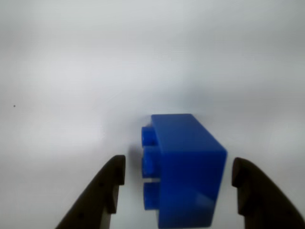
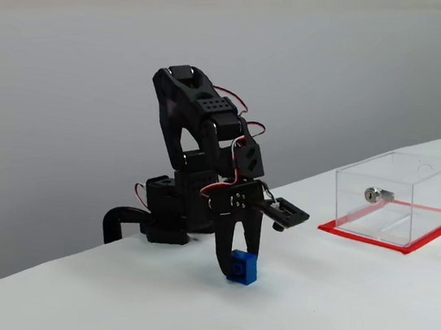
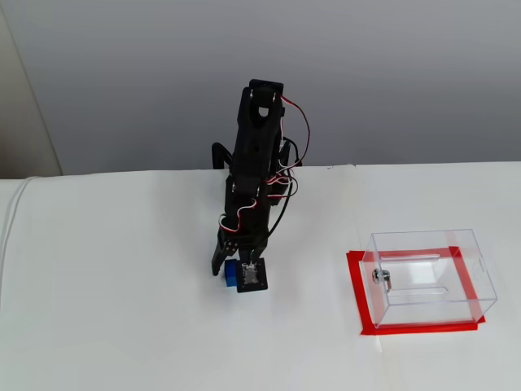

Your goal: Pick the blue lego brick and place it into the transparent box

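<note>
Blue lego brick (image 1: pixel 188 169) low centre of wrist view, lying on white table (image 1: pixel 71 71), studs facing frame left, bottom edge cut off. Gripper (image 1: pixel 178 172) fingers spread, one each side of brick, gaps visible both sides, not pinching. Brick mostly hidden behind arm in fixed view (image 3: pixel 232 273). Transparent box (image 3: pixel 427 273) right of frame, well apart, red base, silver piece (image 3: pixel 383 278) inside. No readable writing.

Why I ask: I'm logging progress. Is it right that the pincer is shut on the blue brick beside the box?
Not quite: the wrist view shows the pincer open, its fingers apart from the blue brick. The box stands well away.
</note>
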`<action>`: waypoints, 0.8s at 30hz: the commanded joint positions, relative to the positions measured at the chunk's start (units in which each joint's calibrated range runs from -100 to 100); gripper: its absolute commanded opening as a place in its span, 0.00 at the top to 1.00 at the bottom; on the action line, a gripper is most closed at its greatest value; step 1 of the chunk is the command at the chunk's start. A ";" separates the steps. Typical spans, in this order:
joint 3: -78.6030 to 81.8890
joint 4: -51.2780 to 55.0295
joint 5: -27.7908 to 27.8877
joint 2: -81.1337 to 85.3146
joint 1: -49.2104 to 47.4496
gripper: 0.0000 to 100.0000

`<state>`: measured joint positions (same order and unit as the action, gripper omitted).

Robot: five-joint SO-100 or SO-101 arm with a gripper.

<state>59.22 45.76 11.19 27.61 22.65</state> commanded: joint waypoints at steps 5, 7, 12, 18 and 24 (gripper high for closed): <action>-1.90 -0.59 -0.12 -0.25 -0.14 0.88; -1.90 -0.59 -0.12 -0.25 -0.21 0.92; -1.90 -0.59 -0.17 -0.25 -0.21 0.98; -1.90 -0.59 -0.23 0.52 -0.21 0.98; -4.07 0.72 -1.43 2.38 -0.21 0.98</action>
<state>58.96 45.84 10.80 27.19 22.65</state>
